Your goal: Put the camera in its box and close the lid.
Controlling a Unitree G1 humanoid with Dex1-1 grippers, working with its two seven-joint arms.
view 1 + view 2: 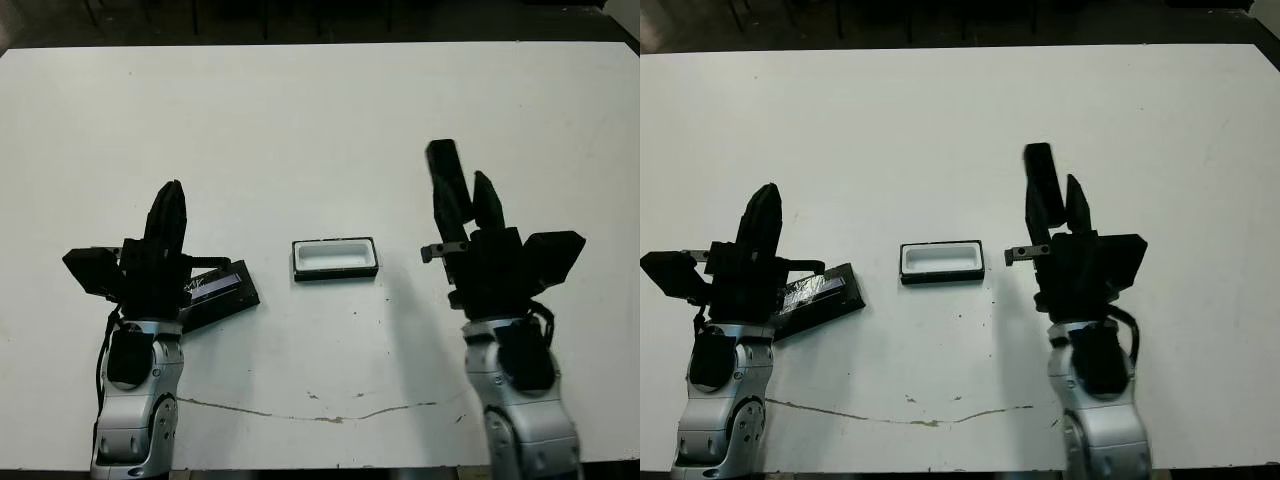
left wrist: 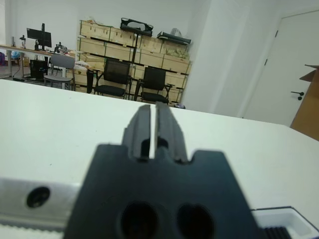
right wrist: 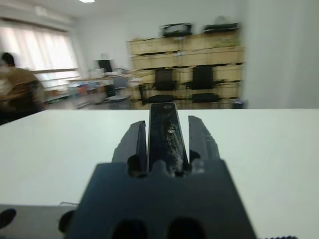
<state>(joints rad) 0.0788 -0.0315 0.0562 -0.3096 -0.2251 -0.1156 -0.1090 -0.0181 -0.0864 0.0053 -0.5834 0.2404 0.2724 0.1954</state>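
White tabletop (image 1: 320,120) carries one box (image 1: 335,259), open and showing its white lining, at the centre between the two arms. One lid (image 1: 220,292) lies flat just left of the box, partly under the left gripper (image 1: 168,205), whose jaws are pressed together on nothing. One camera (image 3: 166,137) points forward, about level, in the right gripper (image 1: 466,195), pinched edge-on between its jaws, its far end reaching past the fingertips, held above the tabletop to the right of the box and apart from it. Beyond the tabletop, shelves of crates and black chairs line the far wall.
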